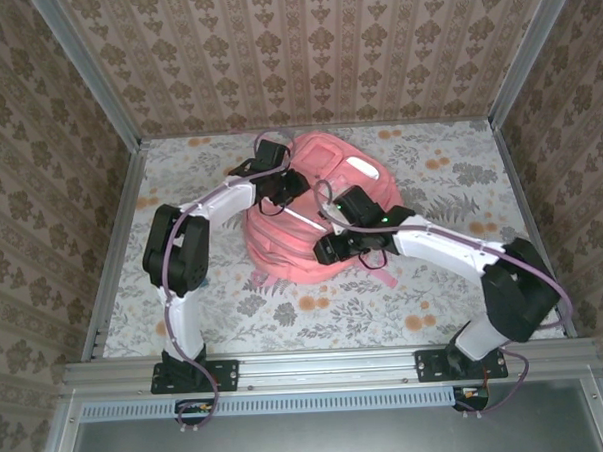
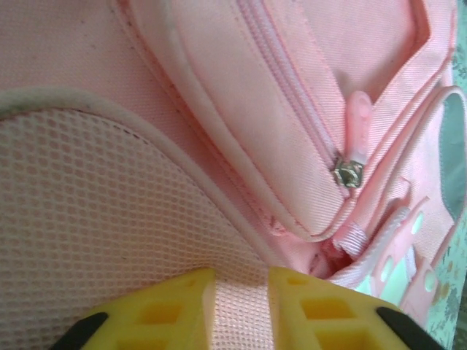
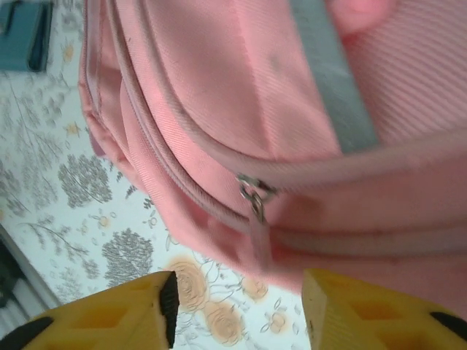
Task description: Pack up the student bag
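Item: student bag [image 1: 282, 249], pink, lying mid-table on the floral cloth [image 1: 435, 300], both my arms bent over it.
Nearby: teal object [image 3: 25, 33] on the cloth past the bag's edge.
My left gripper [image 2: 241, 302]: nearly closed, empty, over the bag's mesh panel [image 2: 109, 219].
My right gripper [image 3: 241, 306]: fingers well apart, empty, with a zip pull [image 3: 255, 197] hanging just ahead.

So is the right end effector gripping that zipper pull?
No, the right end effector is open, fingers clear of the student bag's zipper pull.
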